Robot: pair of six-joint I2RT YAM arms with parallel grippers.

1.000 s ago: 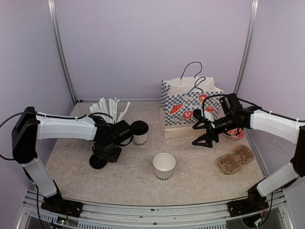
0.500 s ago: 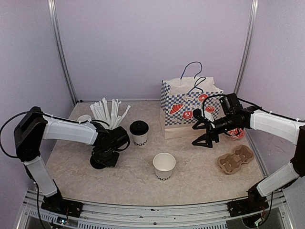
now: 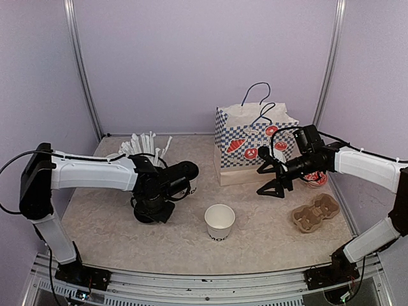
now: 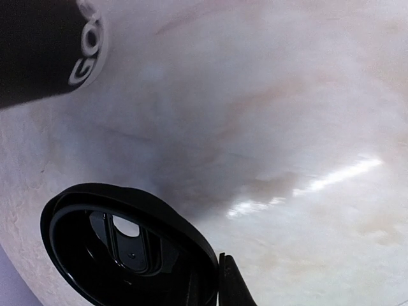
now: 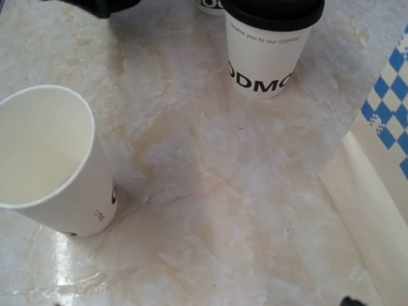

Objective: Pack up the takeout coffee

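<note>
1. The left arm point(image 3: 89, 173) climbs from its base at the near left, folds at the elbow and lies level toward the middle, wrist bent down.
2. The left gripper point(image 3: 154, 211) points down at the table point(image 3: 255, 242), its fingers pinched on the rim of a black lid point(image 4: 127, 255) held tilted off the surface.
3. The right arm point(image 3: 366, 164) rises at the right edge, folds and reaches left.
4. The right gripper point(image 3: 266, 180) hangs above the table, jaws spread wide, holding nothing.

lidded white cup point(image 5: 268, 48) lettered "ODM", black cup point(image 4: 38, 51) "GO"

Around the open cup point(image 3: 220, 220) the table point(image 3: 268, 233) lies bare, save the left arm point(image 3: 95, 173) at ten o'clock, lidded cup at eleven, paper bag at one, carrier point(image 3: 314, 212) at three.
</note>
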